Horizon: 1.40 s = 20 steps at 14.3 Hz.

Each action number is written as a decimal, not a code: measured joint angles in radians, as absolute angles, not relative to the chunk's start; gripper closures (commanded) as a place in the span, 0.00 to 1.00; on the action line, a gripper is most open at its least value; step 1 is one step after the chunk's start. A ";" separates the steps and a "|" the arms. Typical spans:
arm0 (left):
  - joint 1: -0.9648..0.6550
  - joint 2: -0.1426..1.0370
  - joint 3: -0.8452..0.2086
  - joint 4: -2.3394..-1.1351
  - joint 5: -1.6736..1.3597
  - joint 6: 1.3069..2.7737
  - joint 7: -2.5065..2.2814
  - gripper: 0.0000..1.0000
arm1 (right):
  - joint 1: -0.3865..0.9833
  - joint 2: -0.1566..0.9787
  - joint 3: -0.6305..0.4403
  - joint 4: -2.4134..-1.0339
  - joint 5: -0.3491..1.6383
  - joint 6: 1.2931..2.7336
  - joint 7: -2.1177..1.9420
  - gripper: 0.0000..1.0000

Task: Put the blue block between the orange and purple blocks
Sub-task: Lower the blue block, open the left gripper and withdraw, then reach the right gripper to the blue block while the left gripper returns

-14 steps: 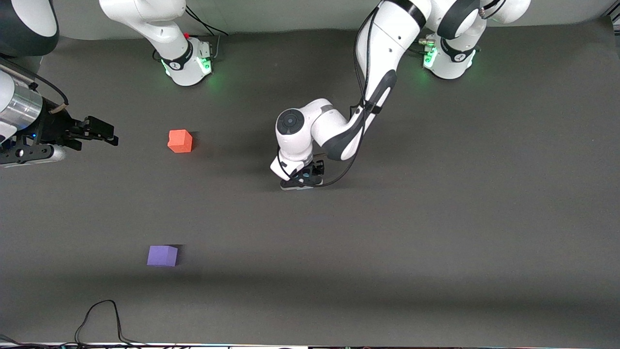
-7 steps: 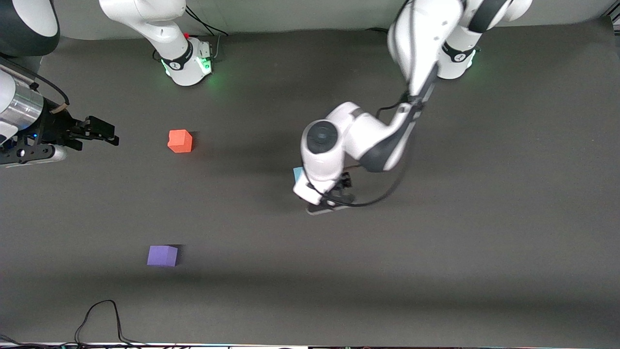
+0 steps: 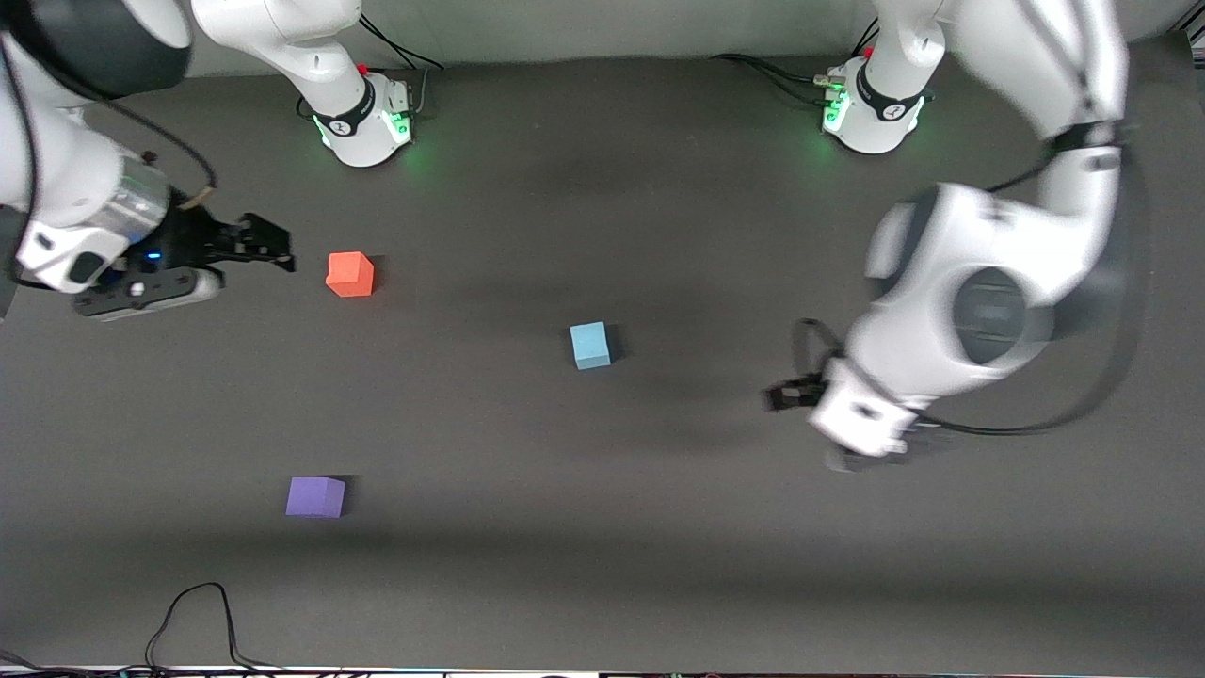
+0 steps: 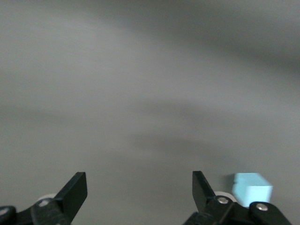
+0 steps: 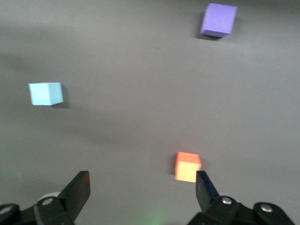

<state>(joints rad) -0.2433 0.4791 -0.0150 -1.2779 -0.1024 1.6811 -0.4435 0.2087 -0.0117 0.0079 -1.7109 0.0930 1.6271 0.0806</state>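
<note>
Small light sky-blue matte cube (image 3: 590, 345) sits alone on the dark grey table mat (image 3: 659, 527), mid-table, nothing touching it. It's well apart from the bright orange-red matte cube (image 3: 350, 274) and the violet purple matte cube (image 3: 315, 496), both toward the right arm's end; orange one farther from the front cam, purple one nearer. Blue isn't between them — it lies off toward the left arm's end from that pair.

Left gripper (image 3: 786, 395) is up over bare mat, toward the left arm's end from the blue cube, fingers spread wide w/ nothing in them; in the left wrist view the blue cube (image 4: 252, 188) shows just past one fingertip (image 4: 202, 186).

Right gripper (image 3: 268, 250) is over the mat beside the orange cube, fingers wide apart, empty. Right wrist view has all three: orange (image 5: 188, 166), blue (image 5: 45, 93), purple (image 5: 218, 19).
</note>
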 measured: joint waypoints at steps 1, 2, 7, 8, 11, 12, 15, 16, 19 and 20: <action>-0.185 0.448 -0.014 -1.316 -0.103 1.674 -0.355 0.00 | 0.254 0.002 0.009 -1.699 0.095 1.637 0.142 0.00; -0.131 0.416 -0.014 -1.361 -0.101 1.671 -0.270 0.00 | 0.303 0.023 0.009 -1.679 0.095 1.646 0.208 0.00; -0.011 0.262 -0.012 -1.522 -0.036 1.665 -0.079 0.00 | 0.531 0.208 0.013 -1.495 0.101 1.694 0.516 0.00; -0.011 0.237 -0.013 -1.532 -0.030 1.656 -0.073 0.00 | 0.565 0.249 0.013 -1.462 0.112 1.708 0.571 0.00; -0.011 0.152 -0.013 -1.585 -0.006 1.645 -0.071 0.00 | 0.627 0.356 0.013 -1.375 0.136 1.725 0.668 0.00; -0.011 0.125 -0.013 -1.607 0.004 1.645 -0.071 0.00 | 0.636 0.376 0.013 -1.361 0.138 1.727 0.671 0.00; -0.010 0.063 -0.006 -1.653 0.015 1.645 -0.061 0.00 | 0.651 0.404 0.013 -1.370 0.138 1.762 0.671 0.00; -0.010 0.050 -0.005 -1.661 0.015 1.645 -0.057 0.00 | 0.658 0.410 0.013 -1.393 0.138 1.796 0.671 0.00; -0.010 0.033 -0.006 -1.667 0.016 1.639 -0.054 0.00 | 0.675 0.425 0.013 -1.516 0.138 1.957 0.671 0.00; -0.011 0.029 -0.007 -1.667 0.015 1.634 -0.053 0.00 | 0.680 0.429 0.013 -1.561 0.138 2.013 0.671 0.00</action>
<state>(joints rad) -0.0106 0.0287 -0.0068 -1.6673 0.0155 1.6342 -0.0528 0.6797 0.4291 0.0131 -1.5606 0.1384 2.0134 0.6713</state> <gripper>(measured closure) 0.000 0.000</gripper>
